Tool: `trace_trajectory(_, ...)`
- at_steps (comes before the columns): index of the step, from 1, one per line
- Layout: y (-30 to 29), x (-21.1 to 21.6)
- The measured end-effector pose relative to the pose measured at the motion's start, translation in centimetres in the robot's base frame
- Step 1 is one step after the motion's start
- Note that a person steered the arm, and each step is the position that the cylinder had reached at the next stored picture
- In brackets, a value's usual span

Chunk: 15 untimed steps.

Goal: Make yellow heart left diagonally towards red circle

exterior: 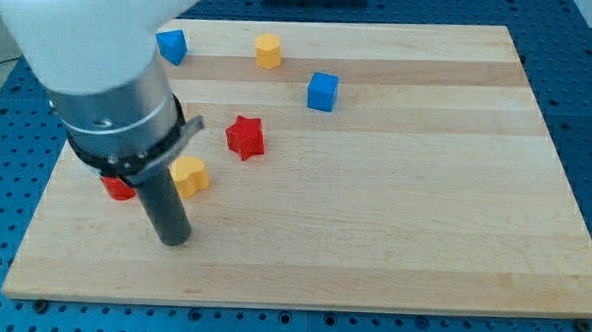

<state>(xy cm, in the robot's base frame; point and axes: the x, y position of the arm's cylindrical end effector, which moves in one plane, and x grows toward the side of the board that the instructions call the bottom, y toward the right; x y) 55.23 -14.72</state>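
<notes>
The yellow heart (191,174) lies at the view's left on the wooden board, just right of the arm. The red circle (118,187) is to its left, mostly hidden behind the arm's body. My tip (174,240) rests on the board below the yellow heart and a little left of it, apart from it, and to the lower right of the red circle.
A red star (245,137) sits up and right of the yellow heart. A blue cube (322,91), a yellow hexagon block (269,50) and another blue block (171,45) lie near the view's top. The board's left edge (36,215) is close.
</notes>
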Motion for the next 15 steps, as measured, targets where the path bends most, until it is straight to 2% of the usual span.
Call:
trace_trajectory(1,-1.7,-2.3)
trace_trajectory(4,-0.8,-5.4)
trace_trajectory(6,-1.1,-4.7)
trace_trajectory(7,-0.1,-2.1)
trace_trajectory(8,4.5,-1.8)
trace_trajectory(10,5.4,-9.2)
trace_trajectory(11,4.6,-11.0)
trace_trajectory(14,-0.2,-8.8)
trace_trajectory(15,-0.4,-9.6)
